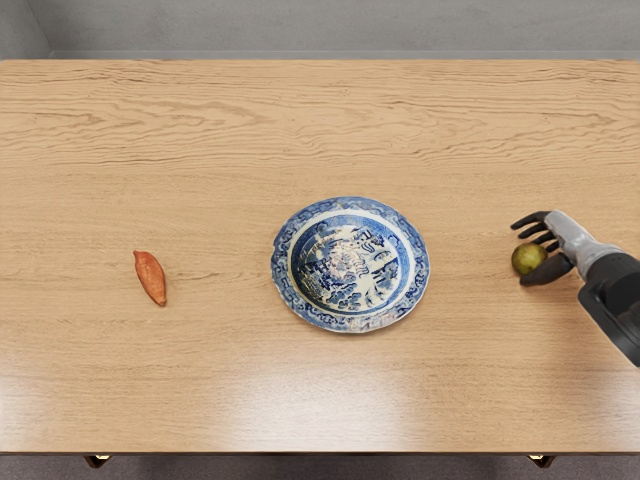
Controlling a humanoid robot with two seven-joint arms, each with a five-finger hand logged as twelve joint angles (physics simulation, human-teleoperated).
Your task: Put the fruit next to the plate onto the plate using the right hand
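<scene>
— What is cut off or hard to make out?
— The right arm (pixel 615 290) runs out of the picture's right edge, so only its forearm and the robot hand (pixel 548 250) show. The hand is small and dark. I cannot tell whether it grips the fruit or merely cups it.
— Where does the fruit lie?
— The small green fruit (pixel 527 259) rests on the wooden surface (pixel 300 130), to the right of the blue-and-white plate (pixel 283 265) and apart from its rim. It sits right against the robot hand's left side and is partly enclosed by it.
— Anything else?
— An orange sweet potato (pixel 150 277) lies well to the plate's left.
</scene>
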